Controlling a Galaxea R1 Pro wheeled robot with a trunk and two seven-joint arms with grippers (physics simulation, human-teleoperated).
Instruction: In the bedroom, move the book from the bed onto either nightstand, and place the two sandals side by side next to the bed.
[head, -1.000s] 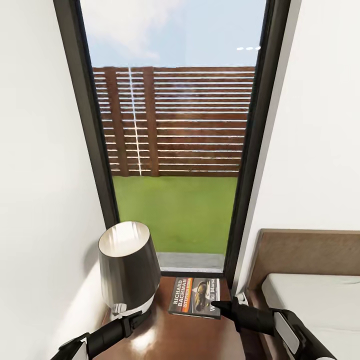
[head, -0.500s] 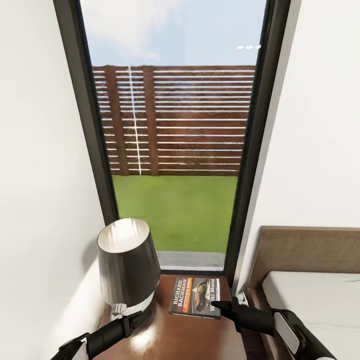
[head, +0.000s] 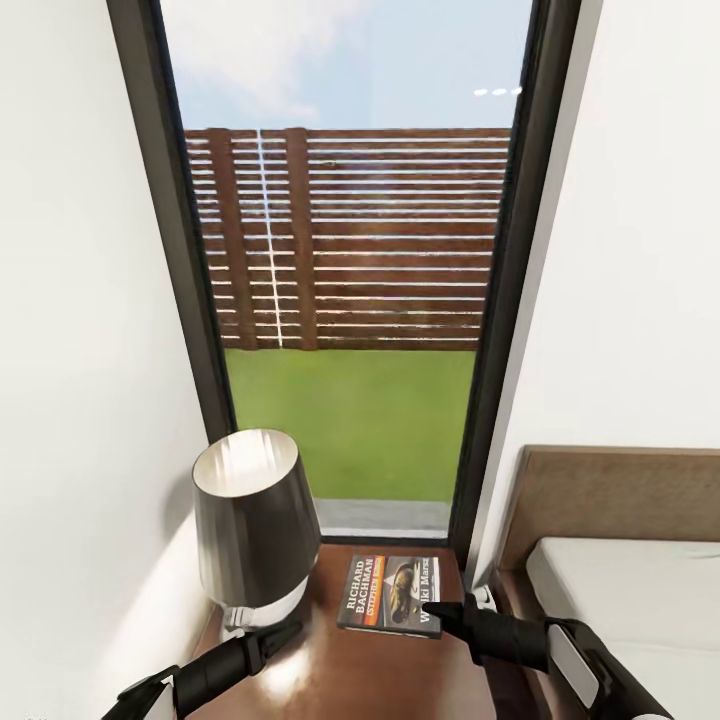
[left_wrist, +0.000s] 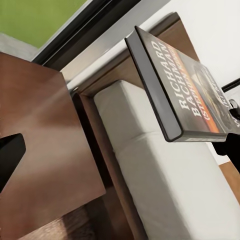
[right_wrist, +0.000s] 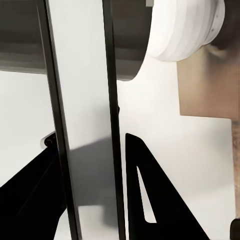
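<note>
My right gripper (head: 432, 608) is shut on the book (head: 392, 592), pinching its near right corner and holding it over the back of the dark nightstand (head: 380, 670). In the left wrist view the book (left_wrist: 185, 95) hangs tilted in the air above the nightstand top (left_wrist: 45, 125) and the bed's mattress (left_wrist: 165, 190). The right wrist view has the book (right_wrist: 82, 125) edge-on between the two black fingers (right_wrist: 145, 200). My left gripper (head: 285, 632) is open and empty, low beside the lamp's base. The sandals are out of view.
A dark-shaded lamp (head: 250, 520) with a white base (right_wrist: 185, 30) fills the nightstand's left half. A tall dark-framed window (head: 350, 300) rises behind, with white walls on both sides. The bed (head: 640, 600) with its brown headboard (head: 610, 495) adjoins the nightstand on the right.
The lamp, window and headboard have slid slightly upward in the head view, a camera shift. The book and both grippers keep their place in the picture.
</note>
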